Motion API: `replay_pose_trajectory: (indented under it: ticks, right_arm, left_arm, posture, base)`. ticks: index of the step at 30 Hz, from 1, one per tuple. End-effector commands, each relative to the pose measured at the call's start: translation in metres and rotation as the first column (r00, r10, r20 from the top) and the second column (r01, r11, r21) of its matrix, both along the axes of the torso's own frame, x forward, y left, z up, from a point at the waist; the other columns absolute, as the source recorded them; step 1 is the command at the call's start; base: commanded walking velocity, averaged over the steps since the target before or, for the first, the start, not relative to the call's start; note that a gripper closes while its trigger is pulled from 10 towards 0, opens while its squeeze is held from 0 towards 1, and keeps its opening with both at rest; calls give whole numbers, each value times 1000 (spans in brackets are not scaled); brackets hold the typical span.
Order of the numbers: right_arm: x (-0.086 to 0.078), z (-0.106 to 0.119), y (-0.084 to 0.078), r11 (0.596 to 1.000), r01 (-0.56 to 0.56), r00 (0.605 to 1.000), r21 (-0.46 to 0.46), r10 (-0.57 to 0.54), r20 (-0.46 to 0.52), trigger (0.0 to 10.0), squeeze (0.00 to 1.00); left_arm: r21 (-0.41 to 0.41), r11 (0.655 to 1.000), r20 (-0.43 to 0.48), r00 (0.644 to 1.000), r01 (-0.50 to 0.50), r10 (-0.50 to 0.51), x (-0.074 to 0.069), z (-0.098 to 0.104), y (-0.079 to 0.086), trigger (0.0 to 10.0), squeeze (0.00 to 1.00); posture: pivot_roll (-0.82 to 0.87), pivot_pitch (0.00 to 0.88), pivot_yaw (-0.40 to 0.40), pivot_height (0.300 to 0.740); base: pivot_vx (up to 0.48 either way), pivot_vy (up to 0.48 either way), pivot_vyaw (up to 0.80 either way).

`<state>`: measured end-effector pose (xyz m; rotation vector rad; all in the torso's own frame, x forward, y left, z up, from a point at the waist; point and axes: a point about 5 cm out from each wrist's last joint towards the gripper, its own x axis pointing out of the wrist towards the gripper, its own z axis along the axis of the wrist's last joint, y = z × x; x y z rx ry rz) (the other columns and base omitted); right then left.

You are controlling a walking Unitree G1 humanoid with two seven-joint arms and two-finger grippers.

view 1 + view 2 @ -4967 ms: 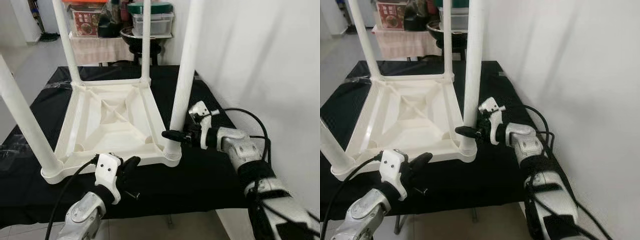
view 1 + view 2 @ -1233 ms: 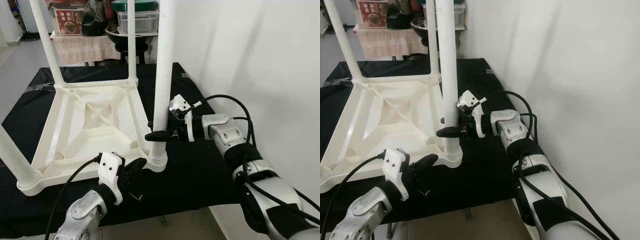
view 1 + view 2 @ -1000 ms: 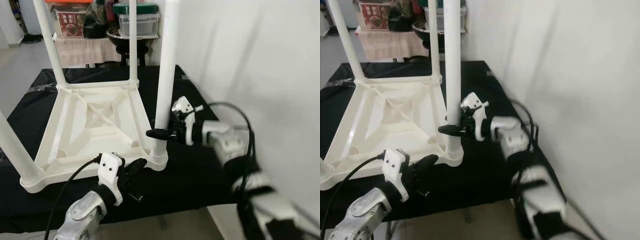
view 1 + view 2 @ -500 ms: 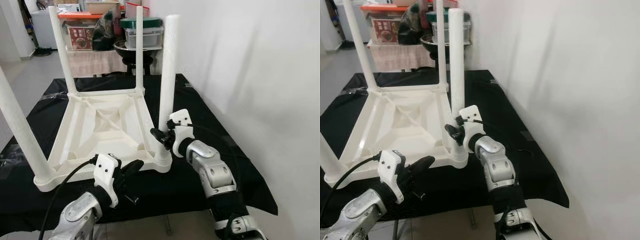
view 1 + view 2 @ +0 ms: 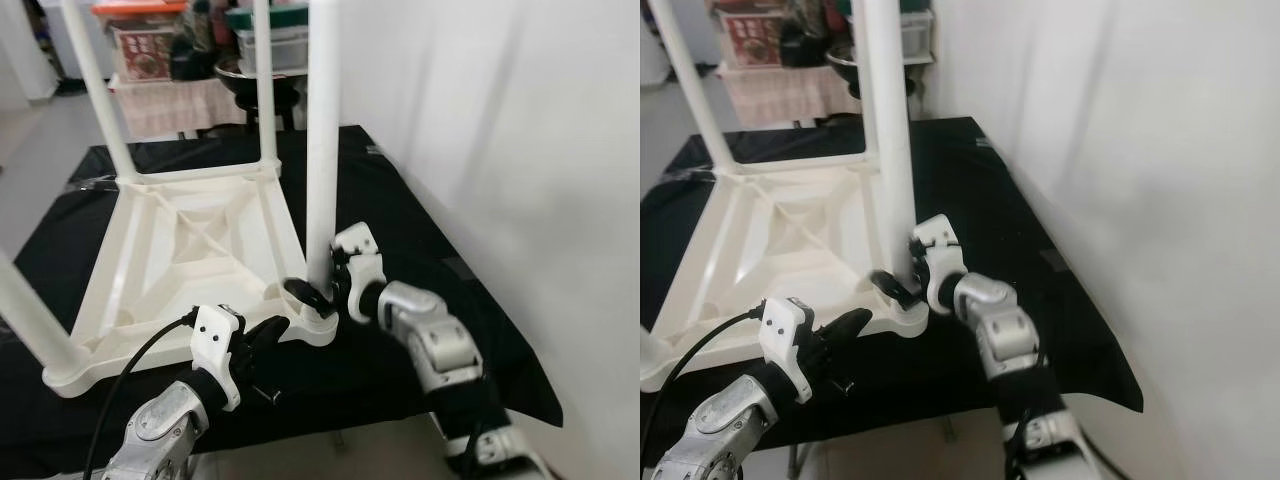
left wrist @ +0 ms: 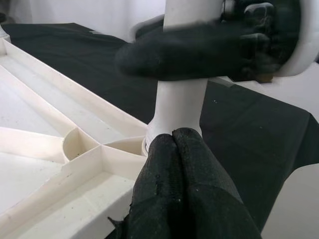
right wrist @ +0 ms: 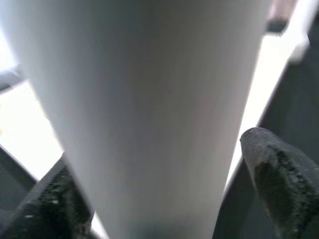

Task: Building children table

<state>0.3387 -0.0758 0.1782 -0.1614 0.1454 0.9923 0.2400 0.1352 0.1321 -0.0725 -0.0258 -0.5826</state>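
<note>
A white plastic children's table [image 5: 190, 240] lies upside down on a black-covered worktop [image 5: 410, 240], its legs pointing up. My right gripper [image 5: 310, 292] is open around the near right leg [image 5: 320, 150] just above its socket. In the right wrist view that leg [image 7: 149, 99] sits between the two black fingers [image 7: 279, 184]. My left gripper [image 5: 268, 332] is shut with nothing in it. Its fingertips [image 6: 174, 144] rest against the table's near corner, right below the leg's base [image 6: 177, 107].
Two far legs [image 5: 95, 90] [image 5: 265, 80] and the near left leg [image 5: 25, 310] stand upright. A white wall [image 5: 520, 150] runs close along the right. Behind the worktop is a shelf with boxes and containers [image 5: 180, 50]. The worktop's front edge lies under my arms.
The camera has shifted and dipped. My right gripper has slid lower down the leg, close to its socket. The left gripper keeps its place at the table's corner.
</note>
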Motion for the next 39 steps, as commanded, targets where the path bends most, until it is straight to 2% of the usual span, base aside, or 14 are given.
replay_pose_trajectory:
  ticks: [1,3,9,10,11,26,28,30,31,32,34,36,38,39]
  right_arm:
    - [1,-3,-2,990,-129,992,-50,128,-8,10000,0]
    - [10,1,-11,980,-175,984,-99,175,-8,10000,0]
    - [18,9,-10,976,-205,979,-80,205,-10,10000,0]
    - [20,12,-7,971,-231,973,-62,231,-15,7569,0]
    - [22,14,-5,967,-251,968,-43,251,-19,0,0]
    - [25,7,-16,959,-283,958,6,282,-52,0,0]
    - [26,4,-26,985,-168,985,24,169,-37,0,0]
    - [26,4,-26,985,-168,985,24,169,-37,0,0]
    - [24,-4,-28,999,-47,998,11,48,-40,0,0]
    - [24,-14,-26,981,194,981,-10,-195,-24,0,0]
    - [24,-14,-26,981,194,981,-10,-195,-24,0,0]
    - [10,-33,-15,886,450,893,-111,-449,37,0,0]
    - [10,-33,-15,886,450,893,-111,-449,37,0,0]
    - [0,-39,-6,858,488,873,-157,-482,77,0,0]
  left_arm:
    - [-2,1000,-20,1000,2,-2,0,-3,0,10000,0]
    - [-4,1000,-19,1000,0,0,-1,-3,-2,10000,0]
    - [-6,1000,-18,1000,-2,2,-2,-3,-2,10000,0]
    - [-6,1000,-19,1000,-2,2,-2,-3,-3,10000,0]
    - [-7,1000,-19,1000,-2,2,-3,-3,-3,10000,0]
    - [-12,1000,-26,1000,6,-6,-7,-3,-4,10000,0]
    - [-14,1000,-27,1000,7,-7,-8,-2,-3,10000,0]
    - [-14,1000,-27,1000,7,-7,-8,-2,-3,10000,0]
    - [-14,1000,-27,1000,6,-7,-8,-1,-2,10000,0]
    - [-14,1000,-26,1000,5,-6,-8,-1,-1,10000,0]
    - [-14,1000,-26,1000,5,-6,-8,-1,-1,10000,0]
    - [-11,1000,-27,1000,9,-10,-7,-1,2,10000,0]
    - [-11,1000,-27,1000,9,-10,-7,-1,2,10000,0]
    - [-9,1000,-28,1000,13,-13,-7,-1,2,10000,0]
  posture:
    - [33,0,-49,740]
    - [36,0,-53,740]
    - [42,0,-60,740]
    - [48,0,-62,740]
    - [49,0,-61,740]
    - [35,0,-52,740]
    - [25,0,-50,740]
    - [25,0,-50,740]
    - [20,0,-54,740]
    - [10,0,-49,740]
    - [10,0,-49,740]
    - [1,0,-18,740]
    - [1,0,-18,740]
    - [1,0,-18,740]
  base:
    - [0,0,0]
    - [0,0,0]
    - [0,0,0]
    - [0,0,0]
    - [0,0,0]
    - [0,0,0]
    - [0,0,0]
    - [0,0,0]
    - [0,0,0]
    - [0,0,0]
    - [0,0,0]
    - [0,0,0]
    - [0,0,0]
    - [0,0,0]
